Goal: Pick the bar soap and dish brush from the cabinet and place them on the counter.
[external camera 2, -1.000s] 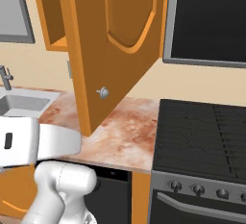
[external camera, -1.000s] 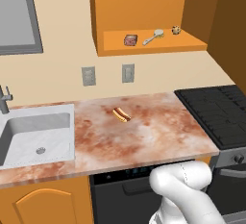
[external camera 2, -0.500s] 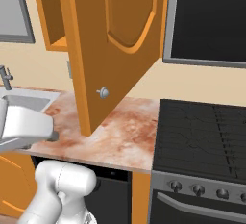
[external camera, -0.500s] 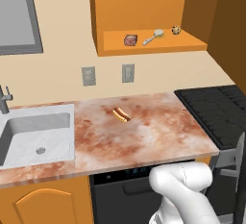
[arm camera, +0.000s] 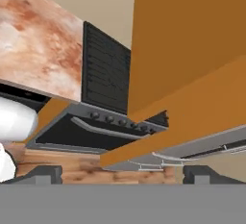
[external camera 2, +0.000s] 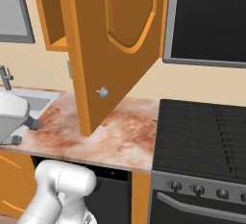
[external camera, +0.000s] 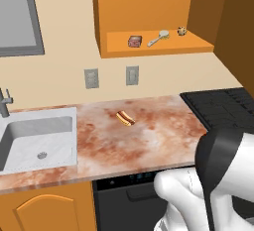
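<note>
Bar soap (external camera: 134, 41), dish brush (external camera: 158, 38) and speckled ball (external camera: 182, 30) share the cabinet (external camera: 149, 7) shelf; gripper (arm camera: 122, 174) spread wide, empty.

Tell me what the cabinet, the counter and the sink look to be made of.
Cabinet: seemingly wood with a smooth orange-brown finish, going by the arched panel on its open door; the render shows no grain. Counter: looks like polished marble or stone, mottled reddish-brown and cream. Sink: plain white and matte, perhaps ceramic or enamel; the look leaves it open.
</note>
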